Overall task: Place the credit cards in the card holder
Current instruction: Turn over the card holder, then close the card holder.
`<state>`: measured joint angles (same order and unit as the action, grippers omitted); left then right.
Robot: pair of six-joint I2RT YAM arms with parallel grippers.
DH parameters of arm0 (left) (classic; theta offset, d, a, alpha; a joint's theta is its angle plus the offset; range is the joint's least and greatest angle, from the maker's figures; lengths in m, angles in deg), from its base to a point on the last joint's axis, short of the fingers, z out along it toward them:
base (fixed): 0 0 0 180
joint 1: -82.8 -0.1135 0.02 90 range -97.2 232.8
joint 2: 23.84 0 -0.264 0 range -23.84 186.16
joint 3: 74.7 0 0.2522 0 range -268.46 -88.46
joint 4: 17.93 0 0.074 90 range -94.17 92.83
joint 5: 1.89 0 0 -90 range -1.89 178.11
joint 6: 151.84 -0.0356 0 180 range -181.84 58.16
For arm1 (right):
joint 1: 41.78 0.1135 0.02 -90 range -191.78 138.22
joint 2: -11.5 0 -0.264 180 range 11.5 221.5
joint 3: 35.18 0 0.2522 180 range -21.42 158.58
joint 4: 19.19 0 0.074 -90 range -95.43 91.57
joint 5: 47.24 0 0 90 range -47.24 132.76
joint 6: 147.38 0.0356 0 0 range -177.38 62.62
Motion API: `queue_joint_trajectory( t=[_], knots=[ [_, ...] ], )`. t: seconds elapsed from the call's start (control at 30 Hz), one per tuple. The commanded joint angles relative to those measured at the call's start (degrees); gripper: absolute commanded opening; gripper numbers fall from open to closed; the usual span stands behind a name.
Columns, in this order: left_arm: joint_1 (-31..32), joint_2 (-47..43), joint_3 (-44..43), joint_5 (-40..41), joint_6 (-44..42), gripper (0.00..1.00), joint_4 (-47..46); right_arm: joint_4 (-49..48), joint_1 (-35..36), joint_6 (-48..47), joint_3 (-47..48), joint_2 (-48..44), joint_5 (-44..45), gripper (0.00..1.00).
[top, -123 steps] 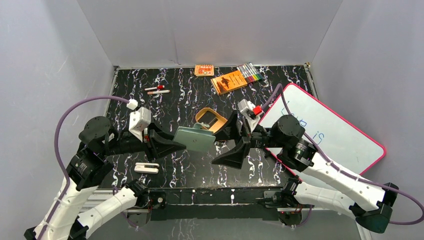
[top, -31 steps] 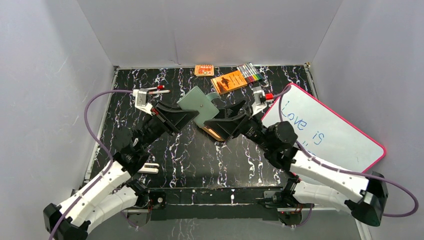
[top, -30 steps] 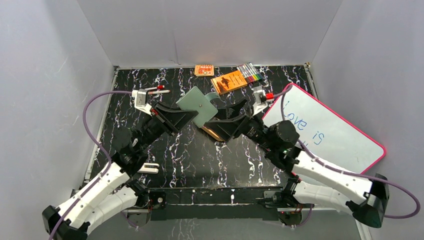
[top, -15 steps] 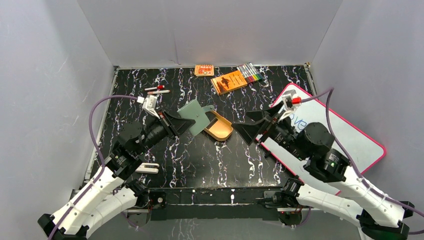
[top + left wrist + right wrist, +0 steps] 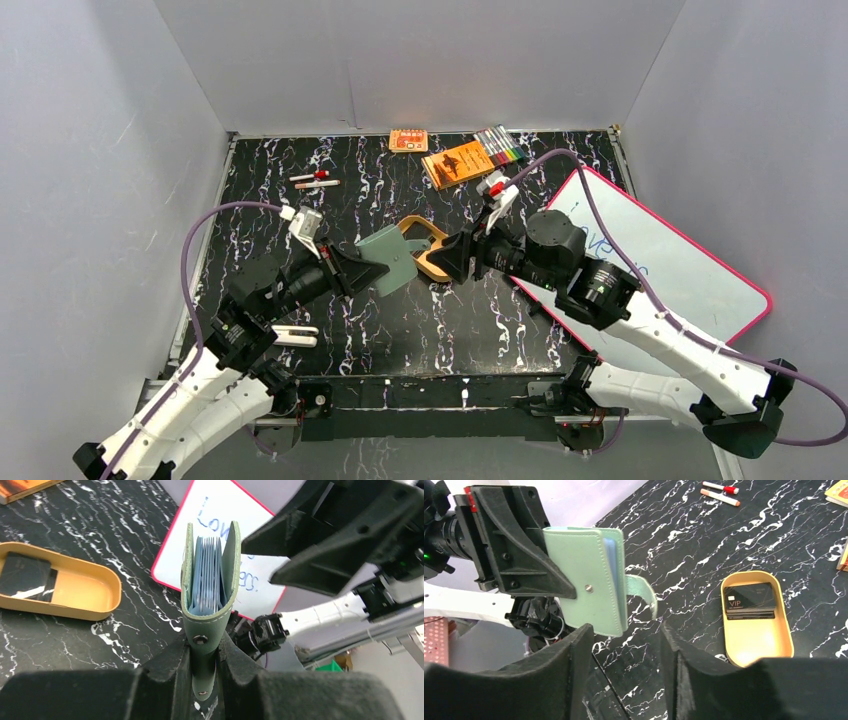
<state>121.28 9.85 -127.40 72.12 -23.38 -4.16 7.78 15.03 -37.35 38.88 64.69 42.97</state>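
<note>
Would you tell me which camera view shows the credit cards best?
Right wrist: the credit cards lie unobstructed in the tray, print legible. Left wrist shows them obliquely, dark and plain; the top view shows only a small dark patch.

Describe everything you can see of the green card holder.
The card holder is a sage-green folding case, leather-like, with stitched edges and a metal snap stud. Its snap tab hangs loose, so it gapes slightly, showing a fan of pale blue pockets; no dark card shows in them. It is held off the table, on edge, clamped near its folded end by the left arm's jaws. Nothing else touches it.
</note>
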Motion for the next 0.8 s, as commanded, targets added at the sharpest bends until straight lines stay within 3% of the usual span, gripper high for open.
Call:
queue_joint_trajectory(
  t=[0.0,0.23,0.43,0.67,0.77],
  knots=[
    [0.09,-2.77,-0.08,-7.96,-2.35,0.0,-3.96,-6.27,-2.2,-0.73,-0.56,-1.75,-6.96,0.54],
    [0.1,-3.45,-1.05,-11.05,-2.6,0.0,-3.5,-6.32,-3.78,0.3,-0.74,-1.86,-9.44,0.55],
    [0.1,-4.9,-0.87,-10.32,-2.25,0.0,-3.7,-6.09,-3.99,1.27,-0.72,-1.83,-11.71,0.44],
    [0.1,-4.99,-1.14,-10.32,-2.4,0.0,-3.86,-4.78,-4.0,1.35,0.3,-0.81,-13.11,0.48],
    [0.05,-4.95,-1.12,-10.43,-2.34,0.0,-3.96,-4.04,-3.99,1.23,0.78,-0.52,-13.6,0.41]
  ],
)
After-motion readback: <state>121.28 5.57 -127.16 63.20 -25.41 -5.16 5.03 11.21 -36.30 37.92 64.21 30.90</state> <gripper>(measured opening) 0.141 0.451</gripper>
